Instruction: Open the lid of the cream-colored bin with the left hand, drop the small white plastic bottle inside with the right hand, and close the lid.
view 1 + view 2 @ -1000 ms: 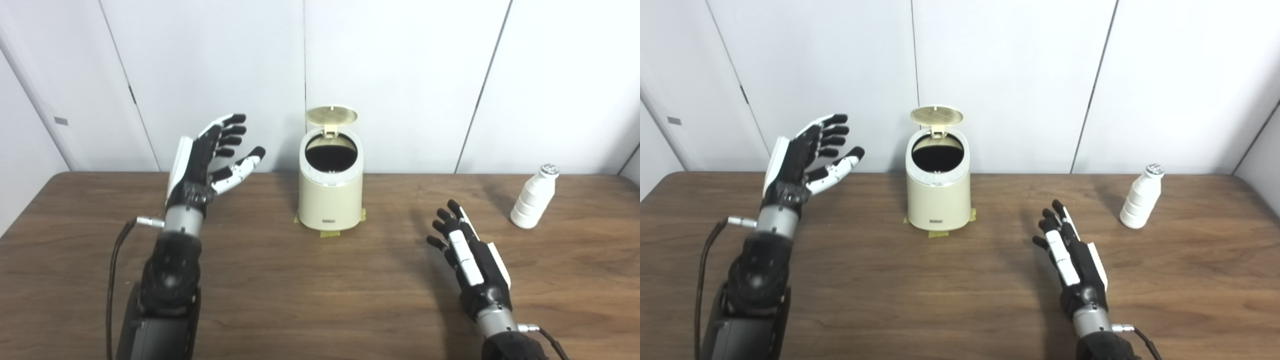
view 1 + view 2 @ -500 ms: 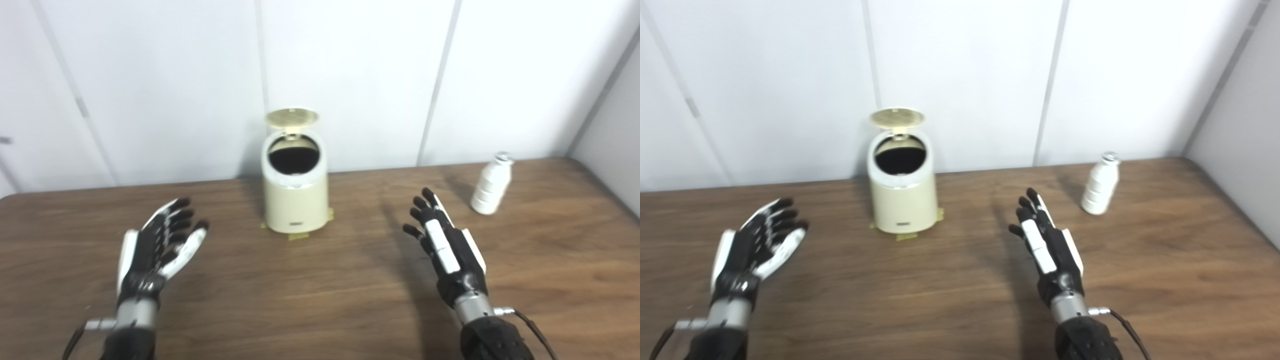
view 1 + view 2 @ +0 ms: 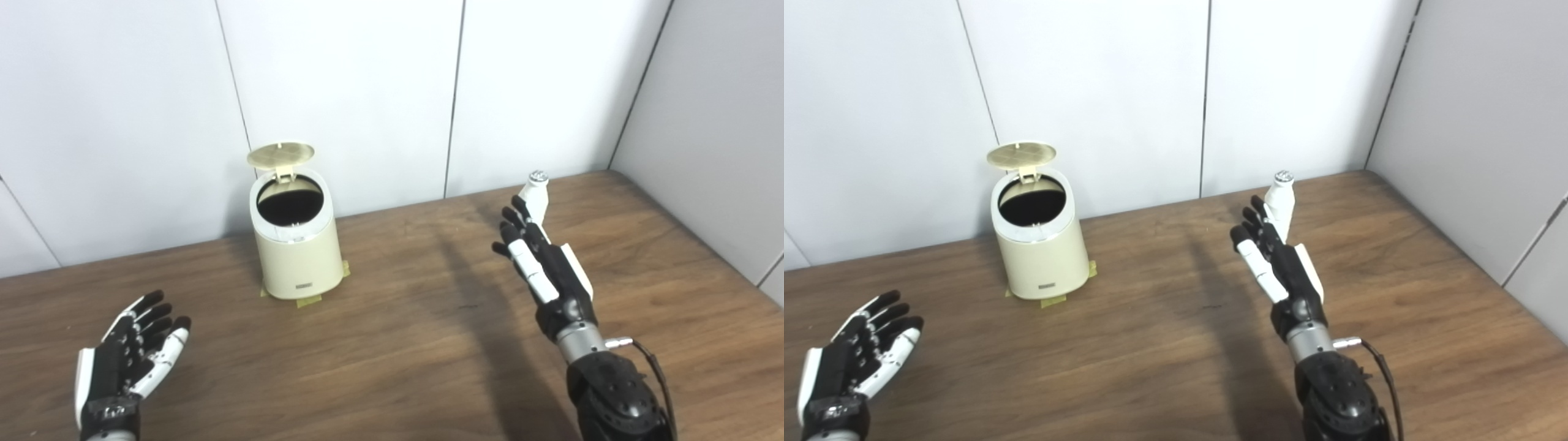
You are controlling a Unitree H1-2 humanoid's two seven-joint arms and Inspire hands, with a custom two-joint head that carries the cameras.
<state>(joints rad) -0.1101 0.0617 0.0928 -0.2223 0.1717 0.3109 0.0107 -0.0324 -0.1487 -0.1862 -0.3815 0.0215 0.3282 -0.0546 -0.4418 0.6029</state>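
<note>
The right hand (image 3: 542, 263) reaches out over the brown tabletop (image 3: 404, 343), forearm rising from the near right edge, the back of the hand turned to the right. Its fingers (image 3: 509, 228) are stretched forward and a little apart — it holds nothing. Just past those fingers stands the small white plastic bottle (image 3: 535, 195), upright near the far right part of the tabletop, close to the wall (image 3: 367, 92). From both eye views the hand overlaps the bottle's lower body, so I cannot tell whether the fingers touch it or stop just short. What shows of the bottle is a white neck and shoulder with a silvery cap on top.

The left hand (image 3: 125, 361) lies low at the near left corner, palm turned inward and up, fingers loosely spread and empty, well apart from everything else.

The cream-colored bin (image 3: 295, 245) sits toward the back of the tabletop, left of centre, between the two hands but nearer the wall than either. It is a short round canister, slightly wider at the foot, with a small dark label low on its front. Its lid (image 3: 281, 154) is tipped up on a rear hinge — standing open over a dark round mouth. Bits of yellowish tape (image 3: 309, 300) peek out from under the base.
</note>
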